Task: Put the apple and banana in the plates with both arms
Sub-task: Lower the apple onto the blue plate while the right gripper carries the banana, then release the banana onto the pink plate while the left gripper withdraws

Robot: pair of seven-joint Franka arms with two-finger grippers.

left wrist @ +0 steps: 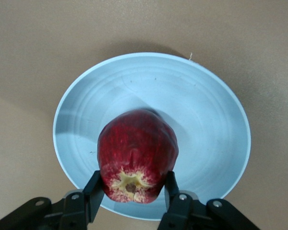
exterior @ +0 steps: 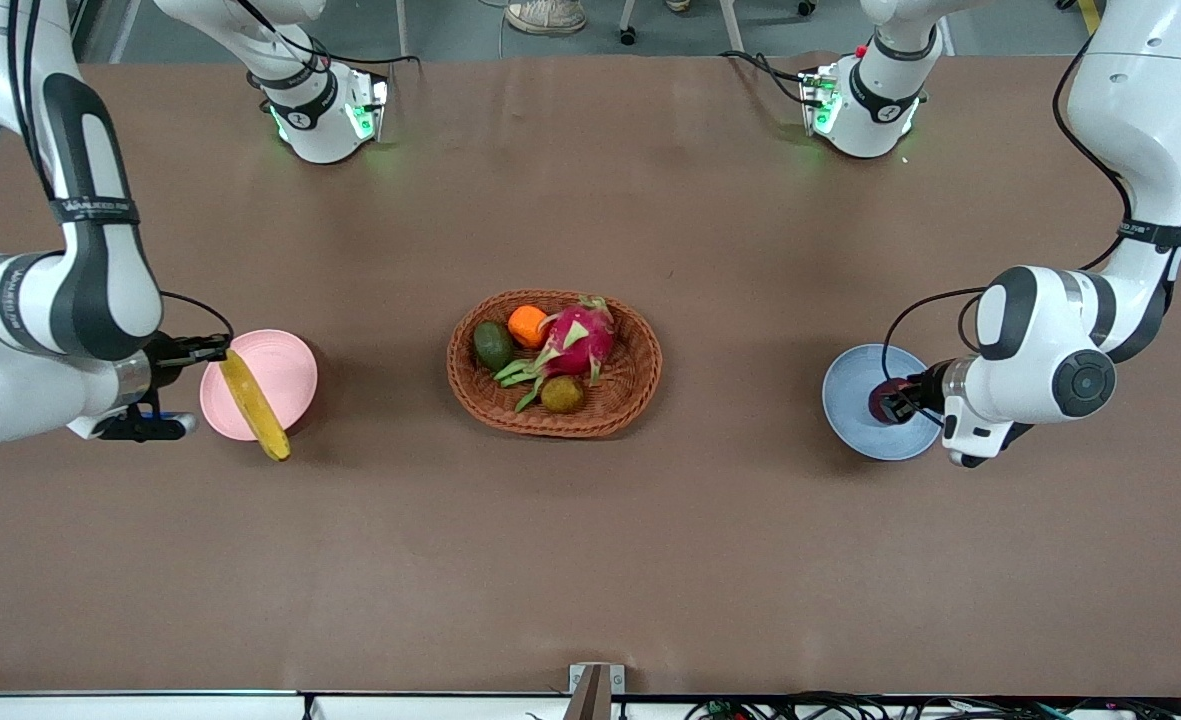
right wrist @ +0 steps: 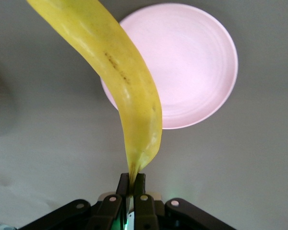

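Apple — banana; both gripped

We see our left arm come down from its base and fold at the elbow, the wrist turned so the left gripper points downward. Its two black fingers are clamped on the apple, one against each flank, and the fruit hangs just below the fingertips. Our right arm bends the same way at the other end. The right gripper has its fingers pressed nearly together, pinching the stem tip of the banana, which stretches away from the fingertips.
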